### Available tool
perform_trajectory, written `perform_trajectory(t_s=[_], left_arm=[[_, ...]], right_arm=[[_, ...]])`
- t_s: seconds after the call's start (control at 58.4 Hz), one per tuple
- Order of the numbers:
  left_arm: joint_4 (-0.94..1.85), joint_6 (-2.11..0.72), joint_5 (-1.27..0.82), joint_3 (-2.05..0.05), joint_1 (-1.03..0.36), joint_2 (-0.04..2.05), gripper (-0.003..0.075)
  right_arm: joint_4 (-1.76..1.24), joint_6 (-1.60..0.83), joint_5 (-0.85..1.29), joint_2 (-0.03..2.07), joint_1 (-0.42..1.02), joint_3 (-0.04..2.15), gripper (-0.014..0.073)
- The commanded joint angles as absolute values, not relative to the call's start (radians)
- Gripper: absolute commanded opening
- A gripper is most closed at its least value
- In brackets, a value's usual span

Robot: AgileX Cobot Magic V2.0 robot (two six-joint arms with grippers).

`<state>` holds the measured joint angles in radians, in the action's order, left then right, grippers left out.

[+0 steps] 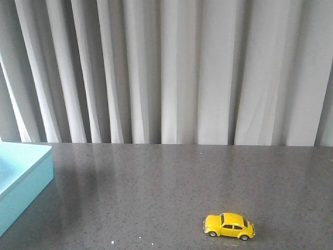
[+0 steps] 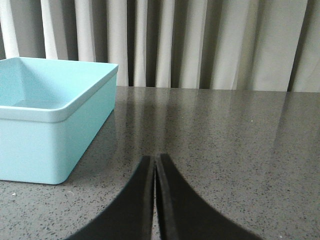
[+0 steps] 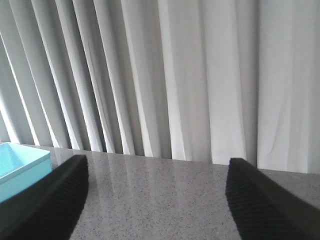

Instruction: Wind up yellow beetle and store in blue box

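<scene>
Yellow beetle (image 1: 229,226), glossy and rounded, sits near the counter's (image 1: 171,182) front edge, right of centre, seen only from the front. At the left edge stands the smooth blue box (image 2: 50,125). Left tool (image 2: 155,165) hangs low, fingers pressed together; right tool (image 3: 155,200) is spread wide above the speckled surface

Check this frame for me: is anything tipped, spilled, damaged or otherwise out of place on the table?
Nothing stands out. The yellow beetle sits upright on its wheels on the dark table, well apart from the blue box, which stands level and looks empty. The left gripper is shut on nothing; the right gripper is open.
</scene>
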<state>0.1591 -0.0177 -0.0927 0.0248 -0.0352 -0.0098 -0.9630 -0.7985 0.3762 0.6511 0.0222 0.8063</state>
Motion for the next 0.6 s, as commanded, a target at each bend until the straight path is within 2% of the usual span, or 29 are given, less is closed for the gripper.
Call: perform_trajectory(t_s=[0.0, 0.086, 0.308, 0.411, 0.583], left_arm=[[0.163, -0.011, -0.019, 0.015, -0.032, -0.027, -0.0006], [0.163, -0.011, -0.019, 0.015, -0.032, -0.027, -0.0006], [0.163, -0.011, -0.019, 0.015, -0.032, -0.027, -0.0006], [0.163, -0.011, -0.019, 0.015, -0.032, -0.027, -0.0006], [0.163, -0.011, -0.019, 0.015, -0.032, -0.027, -0.0006]], right_arm=[[-0.966, -0.793, 0.414, 0.730, 0.017, 0.907, 0.0563], [-0.907, -0.694, 0.507, 0.826, 0.017, 1.012, 0.0561], [-0.465, -0.276, 0.820, 1.154, 0.017, 1.334, 0.0561], [-0.393, -0.189, 0.945, 1.296, 0.020, 1.434, 0.0561], [-0.259, -0.044, 0.995, 1.491, 0.127, 1.549, 0.0561]])
